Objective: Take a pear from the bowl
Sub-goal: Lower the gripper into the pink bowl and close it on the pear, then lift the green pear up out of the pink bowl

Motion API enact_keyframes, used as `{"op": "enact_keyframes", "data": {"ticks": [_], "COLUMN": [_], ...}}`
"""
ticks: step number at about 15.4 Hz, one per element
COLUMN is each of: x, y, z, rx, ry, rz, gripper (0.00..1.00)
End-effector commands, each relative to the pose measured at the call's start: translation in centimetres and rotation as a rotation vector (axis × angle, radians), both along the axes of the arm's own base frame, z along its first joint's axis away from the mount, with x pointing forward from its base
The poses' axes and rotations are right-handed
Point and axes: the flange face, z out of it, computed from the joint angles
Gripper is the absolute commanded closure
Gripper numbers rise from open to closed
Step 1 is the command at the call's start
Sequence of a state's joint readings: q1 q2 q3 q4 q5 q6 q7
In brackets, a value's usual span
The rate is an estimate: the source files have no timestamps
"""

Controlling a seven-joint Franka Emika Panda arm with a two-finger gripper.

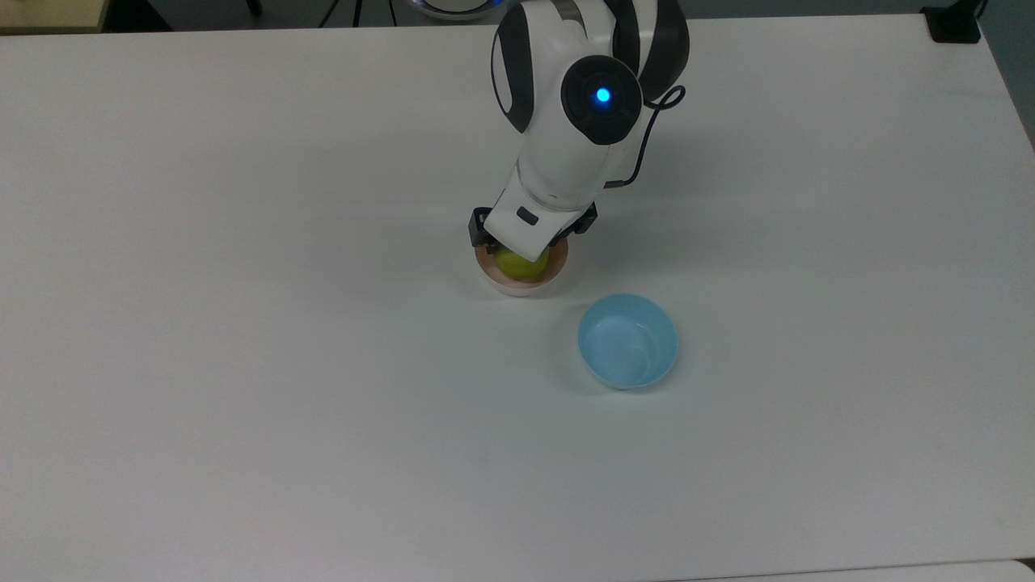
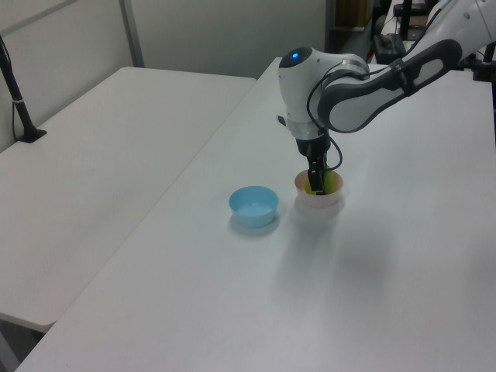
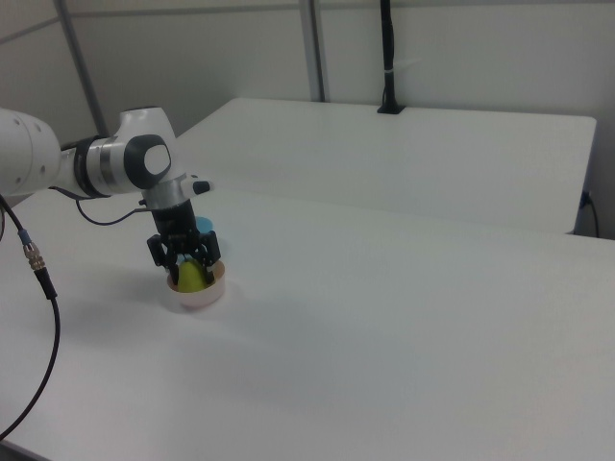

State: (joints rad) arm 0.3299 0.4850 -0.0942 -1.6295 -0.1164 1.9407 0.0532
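Note:
A yellow-green pear (image 1: 522, 265) lies in the small pale pink bowl (image 1: 516, 288) near the table's middle. My gripper (image 1: 524, 247) has come down into the bowl from above, and the white hand covers the pear's upper part in the top view. In the right view the gripper (image 3: 190, 261) is open, its dark fingers standing one on each side of the pear (image 3: 192, 277) with their tips inside the bowl (image 3: 199, 294). The left view shows the gripper (image 2: 315, 182) down inside the bowl's rim (image 2: 319, 202), with the pear (image 2: 329, 181) showing behind a finger.
A light blue bowl (image 1: 627, 340) sits empty close by, at the lower right of the pink one in the top view. The arm's black cable (image 3: 38, 279) hangs at the right view's left. A second white table (image 2: 101, 139) adjoins at the left view's left.

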Motion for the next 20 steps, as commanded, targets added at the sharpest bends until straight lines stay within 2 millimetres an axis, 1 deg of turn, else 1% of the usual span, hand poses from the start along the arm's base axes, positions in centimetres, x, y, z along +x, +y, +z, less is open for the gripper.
{"op": "enact_keyframes", "data": {"ticks": [1,2,4,5,7,9,11,13,14,16,17,18,19,20], "x": [-0.3,-0.3,-0.5,-0.5,-0.7,-1.2,-1.2,-1.3,-1.3,-0.9,-0.7,-0.6,-0.3,-0.1], "y": [0.4,0.7,1.2,1.1,0.9,-0.3,-2.4,-4.3,-5.2,-8.7,-9.8,-11.6,-13.8,-15.0], "z": [-0.3,-0.2,0.6,1.8,5.0,8.1,10.8,12.5,12.8,13.3,13.0,12.8,12.0,11.5], "rx": [-0.005,-0.002,0.005,0.01,0.029,0.044,0.064,0.082,0.083,0.086,0.089,0.089,0.088,0.087], "ry": [-0.022,-0.024,-0.027,-0.041,-0.077,-0.074,-0.102,-0.115,-0.11,-0.111,-0.105,-0.1,-0.087,-0.082], "rz": [0.03,0.035,0.039,0.037,0.031,0.028,0.006,-0.019,-0.017,-0.046,-0.049,-0.06,-0.06,-0.061], "gripper": [0.55,0.6,0.61,0.61,0.61,0.61,0.61,0.61,0.61,0.61,0.61,0.61,0.61,0.61]}}
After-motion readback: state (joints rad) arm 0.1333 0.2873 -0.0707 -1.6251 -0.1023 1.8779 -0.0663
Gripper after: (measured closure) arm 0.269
